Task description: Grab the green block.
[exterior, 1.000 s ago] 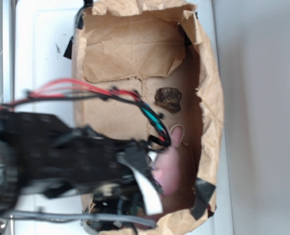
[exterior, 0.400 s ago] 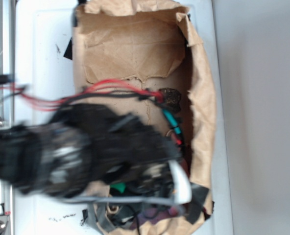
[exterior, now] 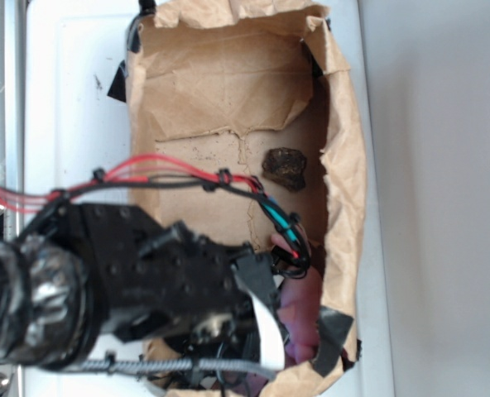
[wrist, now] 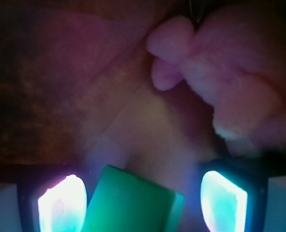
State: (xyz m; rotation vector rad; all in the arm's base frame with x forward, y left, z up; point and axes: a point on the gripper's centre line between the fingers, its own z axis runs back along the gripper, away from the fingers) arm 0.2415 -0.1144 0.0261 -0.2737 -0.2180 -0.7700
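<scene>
The pincer (wrist: 142,200), jaws apart, now straddles the green block (wrist: 133,203), arm shifted left.

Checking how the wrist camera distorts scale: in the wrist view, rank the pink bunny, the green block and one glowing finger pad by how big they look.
1. Pink bunny, cropped.
2. Green block, cropped at the bottom and close to the lens, so uncertain.
3. Finger pad.
</scene>
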